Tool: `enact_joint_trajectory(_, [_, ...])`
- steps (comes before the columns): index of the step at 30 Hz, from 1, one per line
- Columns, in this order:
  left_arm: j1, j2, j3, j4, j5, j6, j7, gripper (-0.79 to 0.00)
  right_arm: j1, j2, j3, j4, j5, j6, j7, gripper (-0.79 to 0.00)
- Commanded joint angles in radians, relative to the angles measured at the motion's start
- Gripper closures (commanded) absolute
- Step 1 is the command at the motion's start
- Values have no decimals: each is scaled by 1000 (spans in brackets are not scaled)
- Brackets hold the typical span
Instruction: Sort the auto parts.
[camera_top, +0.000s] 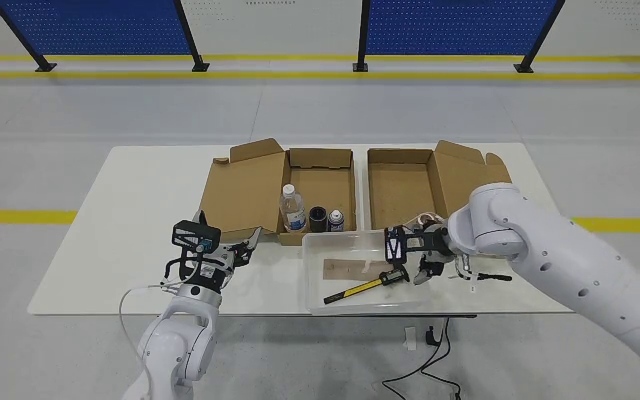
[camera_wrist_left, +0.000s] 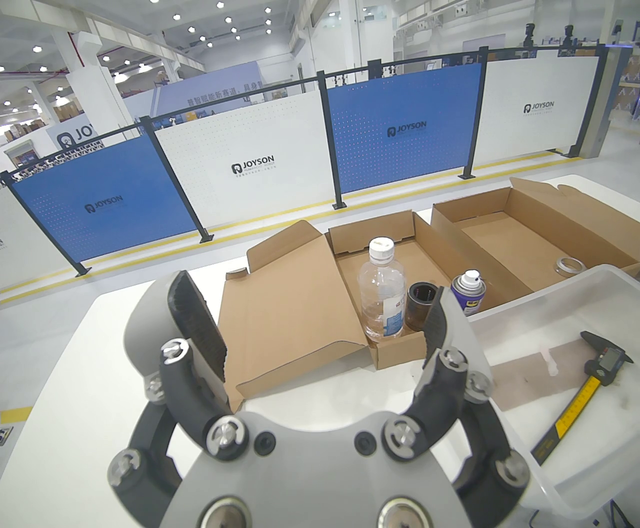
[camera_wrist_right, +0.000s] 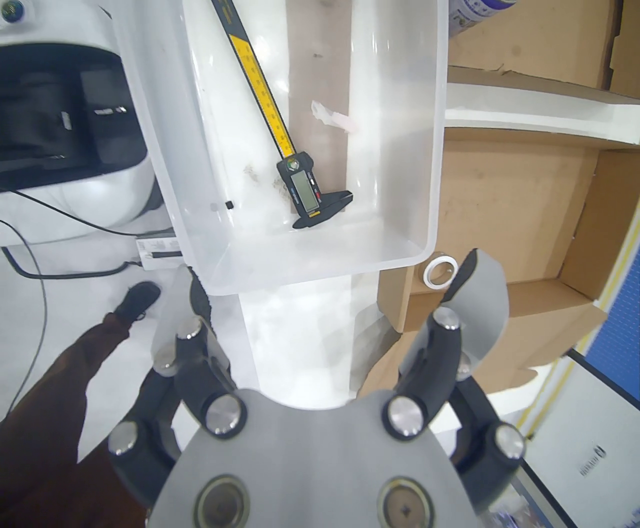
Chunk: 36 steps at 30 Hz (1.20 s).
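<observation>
- Yellow and black along the caliper, lying flat on the floor of the clear bin, display head toward the right gripper.
- Right gripper: spread wide, empty, just outside the bin's end wall, near the right box corner where the metal ring lies.
- Left gripper: equally wide, holding nothing, above the table by the flap of the left box; bottle, black cylinder and spray can standing inside that box.
- Likely to clip the bin wall on the way in, shoving or tipping the bin, which sits by the table's front edge.
- Likely to scrape slick plastic instead of gripping so flat a tool, sending it skidding or pivoting out of the pinch.
- Could catch the long beam on the rim during the lift and drop it.
- Could nudge the ring or a box flap when carrying across.
</observation>
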Motion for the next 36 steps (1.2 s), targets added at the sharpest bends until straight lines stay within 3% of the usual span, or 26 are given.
enact_joint_trajectory(1, [0,0,0,0,0,0,0,-785,-1,-3,-4,-33,-6,26,31,-785])
enact_joint_trajectory(8, [0,0,0,0,0,0,0,-785,16,-22,-63,-67,-22,76,81,-785])
enact_joint_trajectory(11, [0,0,0,0,0,0,0,-785,39,-37,-97,-59,-23,84,90,-459])
enact_joint_trajectory(12, [0,0,0,0,0,0,0,-785,48,-42,-110,-54,-21,84,90,-376])
enact_joint_trajectory(13, [0,0,0,0,0,0,0,-785,58,-48,-122,-47,-20,84,90,-363])
enact_joint_trajectory(19, [0,0,0,0,0,0,0,-785,117,-87,-196,-12,-11,94,99,-326])
enact_joint_trajectory(36, [0,0,0,0,0,0,0,-785,-6,-230,-196,190,-175,34,40,-372])
